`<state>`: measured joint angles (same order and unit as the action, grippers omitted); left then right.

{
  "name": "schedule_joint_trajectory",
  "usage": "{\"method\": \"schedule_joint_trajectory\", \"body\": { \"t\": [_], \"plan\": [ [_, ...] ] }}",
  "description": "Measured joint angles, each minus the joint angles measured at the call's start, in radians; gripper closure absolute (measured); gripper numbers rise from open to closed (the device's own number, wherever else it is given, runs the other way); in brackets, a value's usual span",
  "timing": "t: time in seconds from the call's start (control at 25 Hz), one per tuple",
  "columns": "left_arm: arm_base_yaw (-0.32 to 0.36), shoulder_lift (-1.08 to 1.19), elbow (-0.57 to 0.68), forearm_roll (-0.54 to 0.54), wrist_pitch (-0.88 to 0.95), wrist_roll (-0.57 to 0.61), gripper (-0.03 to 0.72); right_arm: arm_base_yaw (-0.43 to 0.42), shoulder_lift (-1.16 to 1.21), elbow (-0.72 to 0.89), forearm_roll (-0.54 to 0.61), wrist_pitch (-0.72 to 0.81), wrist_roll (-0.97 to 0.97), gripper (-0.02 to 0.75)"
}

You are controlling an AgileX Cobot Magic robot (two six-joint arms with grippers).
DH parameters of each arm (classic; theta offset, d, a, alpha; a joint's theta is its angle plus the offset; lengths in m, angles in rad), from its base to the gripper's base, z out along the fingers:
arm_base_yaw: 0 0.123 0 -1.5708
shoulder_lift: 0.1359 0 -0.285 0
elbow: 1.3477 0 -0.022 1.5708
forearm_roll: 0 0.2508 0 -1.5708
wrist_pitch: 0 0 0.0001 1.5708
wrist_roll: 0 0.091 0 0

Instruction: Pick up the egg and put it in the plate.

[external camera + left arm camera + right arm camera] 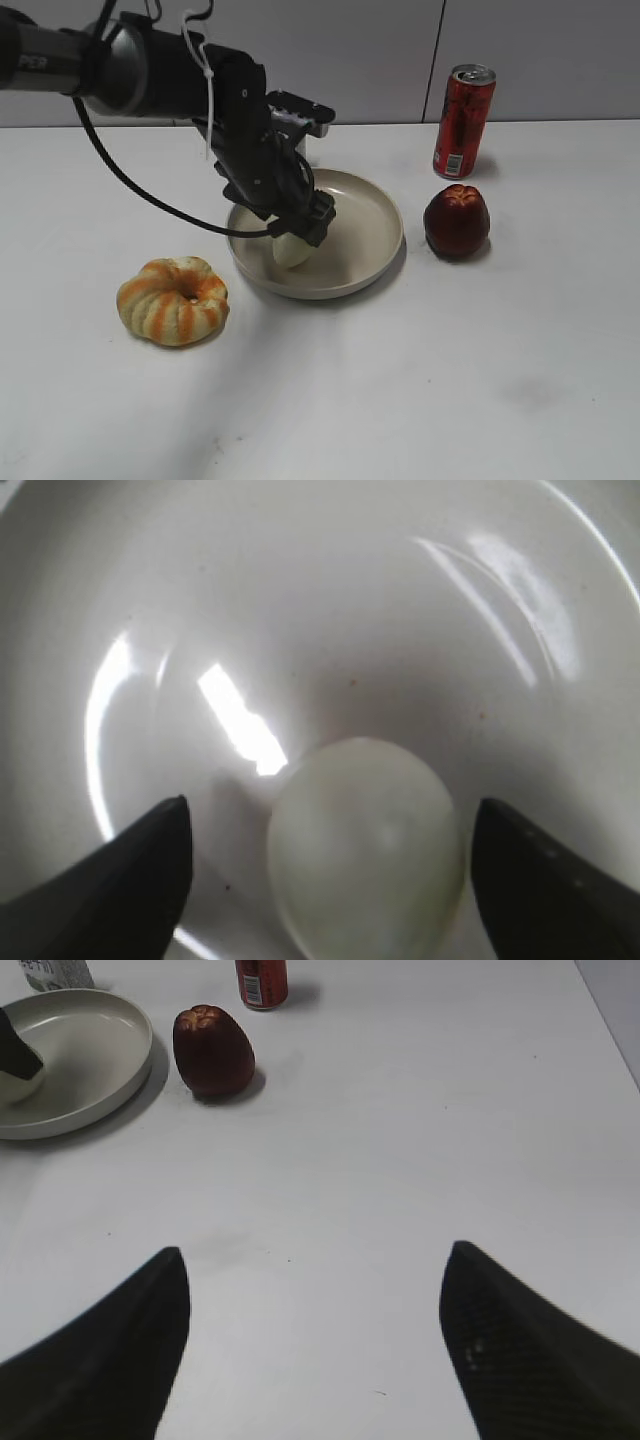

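Observation:
The pale egg [292, 250] lies inside the beige plate [380, 215], near its front left wall. My left gripper [300, 226] is open right over the egg, one finger on each side. In the left wrist view the egg [365, 845] rests on the plate floor [350, 610] between the left gripper's fingers [330, 870], with a gap at both sides. My right gripper [315, 1340] is open and empty above bare table. The right wrist view shows the plate [90, 1050] at far left; the right gripper does not show in the exterior view.
An orange-striped ring-shaped bread [173, 300] lies left of the plate. A dark red fruit [457, 220] sits right of the plate, with a red can [463, 120] behind it. The fruit [213, 1050] and can [262, 980] also show in the right wrist view.

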<state>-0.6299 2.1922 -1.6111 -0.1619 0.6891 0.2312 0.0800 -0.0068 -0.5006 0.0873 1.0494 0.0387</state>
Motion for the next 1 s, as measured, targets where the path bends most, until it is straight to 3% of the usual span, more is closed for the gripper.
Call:
{"method": "schedule_joint_trajectory", "body": {
  "t": [0.32,0.48,0.76,1.0],
  "plan": [
    [0.002,-0.218,-0.001,0.066,0.108,-0.002,0.018,0.0,0.0,0.0,0.0,0.0,0.0,0.15],
    [0.036,-0.345,-0.001,0.096,0.217,-0.015,0.019,0.0,0.0,0.0,0.0,0.0,0.0,0.15],
    [0.197,-0.49,-0.001,0.186,0.502,-0.088,0.022,0.0,0.0,0.0,0.0,0.0,0.0,0.15],
    [0.333,-0.583,0.114,0.206,0.522,-0.13,0.043,0.0,0.0,0.0,0.0,0.0,0.0,0.15]
  ]
}}
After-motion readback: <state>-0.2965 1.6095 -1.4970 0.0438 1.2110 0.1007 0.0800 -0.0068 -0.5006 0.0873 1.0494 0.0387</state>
